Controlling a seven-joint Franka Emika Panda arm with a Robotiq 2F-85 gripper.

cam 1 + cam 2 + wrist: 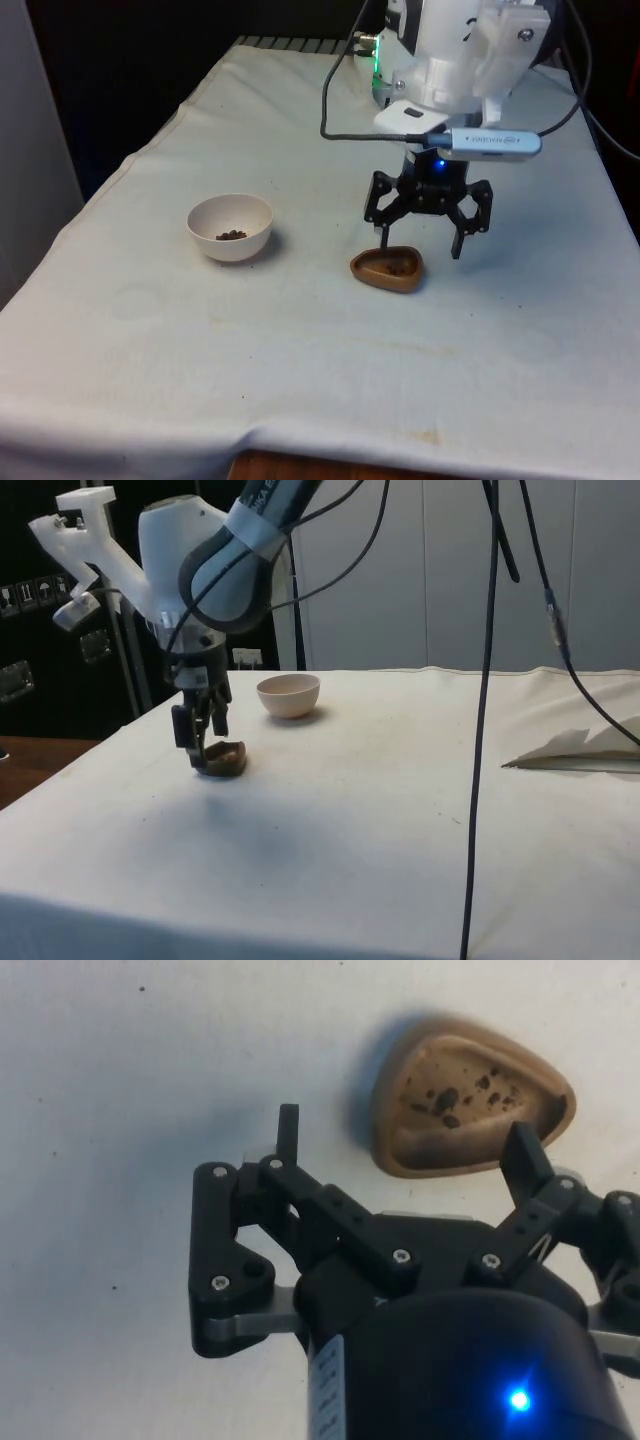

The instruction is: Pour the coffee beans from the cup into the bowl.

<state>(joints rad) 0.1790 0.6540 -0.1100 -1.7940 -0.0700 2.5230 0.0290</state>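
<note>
End effector [421,243] of the white arm [455,50] points straight down over the cloth-covered surface [300,350], its two black fingers spread wide and released, gripping nothing. In the front view the arm comes down from the far end, with the wrist stacked directly above the fingers. One fingertip [385,240] sits at the rim of a brown, rounded-triangular cup [387,269], just behind its edge, while the other finger hangs apart toward the front view's right, beside the cup rather than around it. The side view shows the end effector [204,742] low over the cloth, its tips close to the cup [225,759], which rests upright on the surface. From the wrist view the cup [470,1100] holds a few dark coffee beans [447,1100] on its floor, and one finger [526,1160] overlaps its rim. A white bowl [230,227] stands well apart toward the front view's left, upright, with a small cluster of beans [231,235] at its bottom; in the side view the bowl [289,695] lies farther back than the cup.
</note>
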